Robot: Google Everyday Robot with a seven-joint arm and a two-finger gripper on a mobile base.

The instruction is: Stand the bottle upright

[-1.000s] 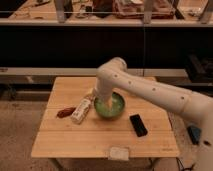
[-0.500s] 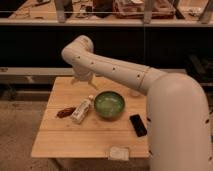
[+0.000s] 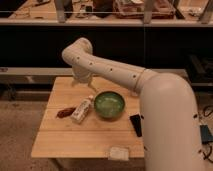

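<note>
One arm does the work, so the question is only how the bottle [image 3: 82, 110] lies from the gripper [image 3: 82, 79]. The gripper hangs below the raised elbow, over the far edge of the table [image 3: 75, 142], with its jaws spread and nothing between them. The bottle lies flat on its side toward the left of the table, nearer the camera than the gripper and well apart from it, almost straight below it in the camera view. Its long axis runs on a diagonal: the capped end points to the far right, close to the left rim of the green bowl [image 3: 96, 106], and the base points to the near left. A small reddish-brown object [image 3: 65, 113] lies just beside the base end on the left, so the bottle sits between it and the bowl. A black object [image 3: 136, 125] lies well off to the right and plays no part. To my judgement the coming move calls for the gripper to travel toward the camera and down, then turn so the jaws close across the diagonal body, not along it. Taking it near the capped end looks tight because of the bowl rim; whether the cap touches the rim cannot be told.
</note>
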